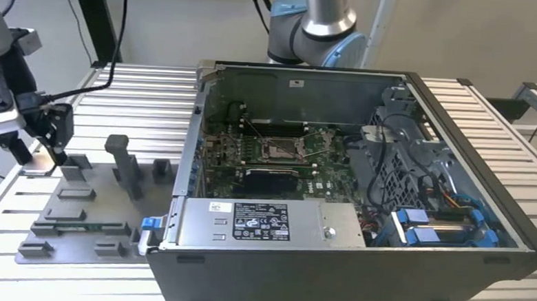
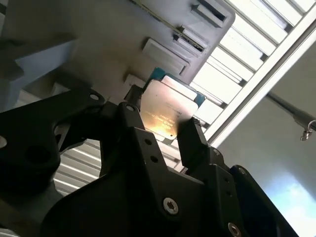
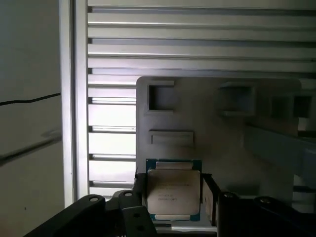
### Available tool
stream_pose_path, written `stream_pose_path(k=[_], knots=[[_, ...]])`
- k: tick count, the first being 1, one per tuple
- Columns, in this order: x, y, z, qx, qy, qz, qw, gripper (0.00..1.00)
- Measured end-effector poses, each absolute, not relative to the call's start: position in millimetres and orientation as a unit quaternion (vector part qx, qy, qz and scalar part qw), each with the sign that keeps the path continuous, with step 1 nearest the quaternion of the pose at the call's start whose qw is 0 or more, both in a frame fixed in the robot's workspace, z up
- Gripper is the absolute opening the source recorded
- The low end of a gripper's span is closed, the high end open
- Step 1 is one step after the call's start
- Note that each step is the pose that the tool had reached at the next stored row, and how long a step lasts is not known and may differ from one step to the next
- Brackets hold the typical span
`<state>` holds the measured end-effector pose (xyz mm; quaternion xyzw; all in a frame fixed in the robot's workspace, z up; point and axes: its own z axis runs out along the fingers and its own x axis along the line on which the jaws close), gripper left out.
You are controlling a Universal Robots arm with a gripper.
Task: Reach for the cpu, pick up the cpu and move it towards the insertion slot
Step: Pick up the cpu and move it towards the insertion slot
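Note:
The cpu [image 1: 38,164], a flat silver-grey square with a green rim, is held in the air, off the grey fixture plate [image 1: 81,213] on the exterior view's left. My gripper [image 1: 38,156] holds it from above, one black finger on each side. In both wrist views the cpu [image 2: 165,111] [image 3: 173,195] fills the space between the fingers [image 2: 192,136] [image 3: 140,190], which press against its two opposite edges. It has left the plate. The insertion slot [image 1: 278,149], a shiny metal frame with a brownish centre, sits on the green board inside the open computer case.
The open computer case [image 1: 354,272] takes up the middle and right of the slatted metal table [image 1: 142,102]. Raised dark grey blocks [image 1: 121,160] stand on the fixture plate between my gripper and the case wall. A robot arm's base [image 1: 316,29] stands behind the case.

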<state>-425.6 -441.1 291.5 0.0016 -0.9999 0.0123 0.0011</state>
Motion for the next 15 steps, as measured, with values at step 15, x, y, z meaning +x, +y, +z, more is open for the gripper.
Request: stream_pose_path(k=[15], knots=[[-426,-441,346,0.002,-1.0,0.012,0.001,0.0]])
